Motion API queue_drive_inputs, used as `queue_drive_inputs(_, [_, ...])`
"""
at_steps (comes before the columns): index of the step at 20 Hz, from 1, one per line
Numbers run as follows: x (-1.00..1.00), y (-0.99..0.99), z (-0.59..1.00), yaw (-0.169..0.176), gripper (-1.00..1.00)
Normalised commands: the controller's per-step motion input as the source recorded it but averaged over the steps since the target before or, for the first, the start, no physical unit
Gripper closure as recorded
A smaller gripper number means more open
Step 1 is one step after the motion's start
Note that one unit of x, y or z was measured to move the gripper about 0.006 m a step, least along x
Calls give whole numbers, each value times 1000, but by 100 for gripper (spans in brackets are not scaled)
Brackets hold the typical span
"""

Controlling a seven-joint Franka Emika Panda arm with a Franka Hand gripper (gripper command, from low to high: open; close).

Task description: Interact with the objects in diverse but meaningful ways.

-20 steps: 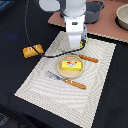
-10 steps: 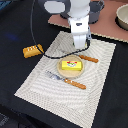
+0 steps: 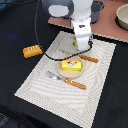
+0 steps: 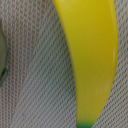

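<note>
A: What's new?

B: The arm sits lower than a second ago, its tool [image 3: 82, 45] now down at the woven placemat [image 3: 40, 85], upper middle of the exterior frame. The wrist view is filled by the yellow banana [image 4: 92, 55], lying on the weave.

A: Grasping it?

B: Not yet; can't tell whether the fingers are open. I'd judge a pick-up is starting.

A: The rest?

B: Butter block [image 3: 71, 65] centre on its plate [image 3: 61, 73], bread loaf [image 3: 32, 50] at left on the black table [image 3: 15, 30], fork [image 3: 65, 80] below. The arm hides most of the banana outside; no tomato visible.
</note>
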Motion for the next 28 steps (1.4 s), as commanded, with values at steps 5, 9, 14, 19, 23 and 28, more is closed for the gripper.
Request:
queue_drive_inputs(5, [291, 106, -110, 48, 100])
queue_drive_inputs(9, [284, 78, -81, 40, 100])
queue_drive_inputs(14, [-96, -76, 788, 3, 100])
queue_drive_inputs(19, [-353, -261, 1000, 0, 100])
queue_drive_inputs(23, [-457, -419, 987, 0, 100])
queue_drive_inputs(28, [-555, -491, 585, 0, 100])
